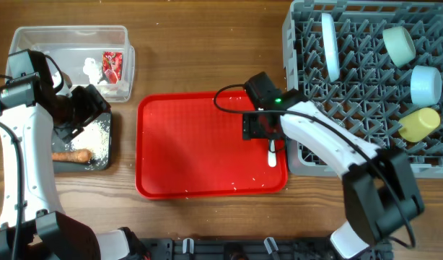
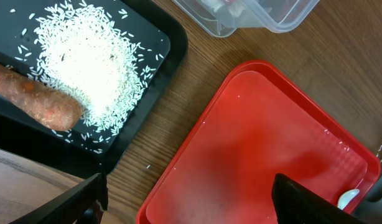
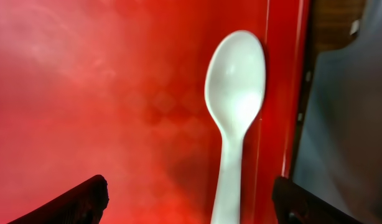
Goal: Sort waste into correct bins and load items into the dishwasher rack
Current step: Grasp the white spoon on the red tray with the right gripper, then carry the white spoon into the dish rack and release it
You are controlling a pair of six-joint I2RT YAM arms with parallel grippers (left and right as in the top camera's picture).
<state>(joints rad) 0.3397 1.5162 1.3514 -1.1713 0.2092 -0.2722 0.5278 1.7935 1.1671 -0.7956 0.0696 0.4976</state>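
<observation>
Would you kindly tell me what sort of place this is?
Probably a mock dish-clearing station: a grey pegged plastic dishwasher rack, a red rectangular plastic serving tray, and a shallow black rectangular tray.

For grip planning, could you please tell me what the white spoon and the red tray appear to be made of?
The white spoon looks like plastic: smooth, slightly glossy, soft sheen in its bowl. The red tray is probably moulded plastic: faint patterned texture, raised rounded rim.

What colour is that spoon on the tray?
The spoon is white, seen best in the right wrist view.
</observation>
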